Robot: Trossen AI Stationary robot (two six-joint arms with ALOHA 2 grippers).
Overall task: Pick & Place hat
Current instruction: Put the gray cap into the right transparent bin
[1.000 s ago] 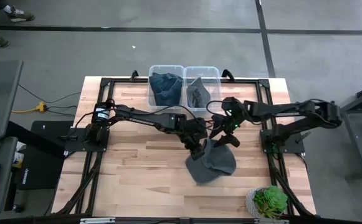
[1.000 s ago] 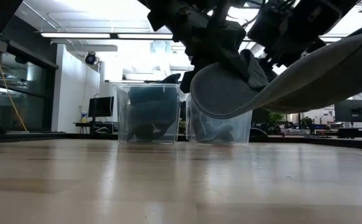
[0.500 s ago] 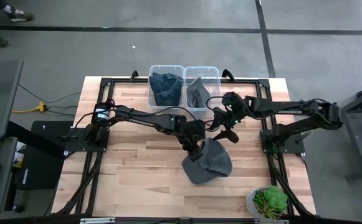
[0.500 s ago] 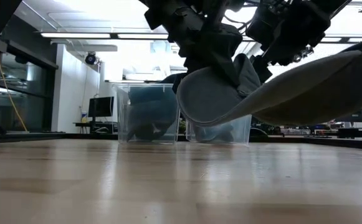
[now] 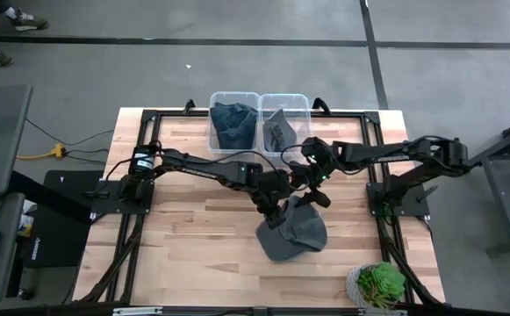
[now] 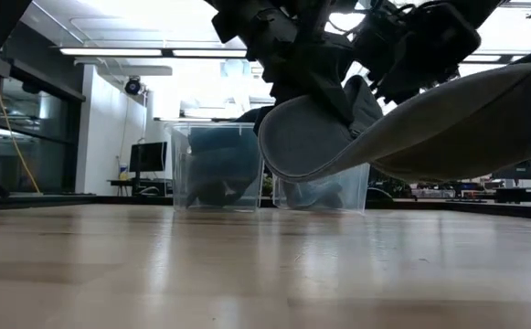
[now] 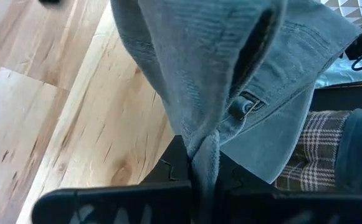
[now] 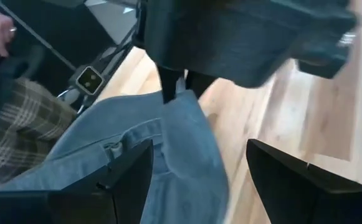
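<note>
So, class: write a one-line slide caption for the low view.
Left gripper holds a grey hat above the table, right gripper open alongside.

Grey-blue cloth hat [image 5: 293, 230] hung clear of tabletop, right of table centre, brim drooping toward near edge, rear strap buckle showing, back edge pinched from above.

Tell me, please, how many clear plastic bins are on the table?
2: the left bin and the right bin sit side by side at the table's far edge.
</note>
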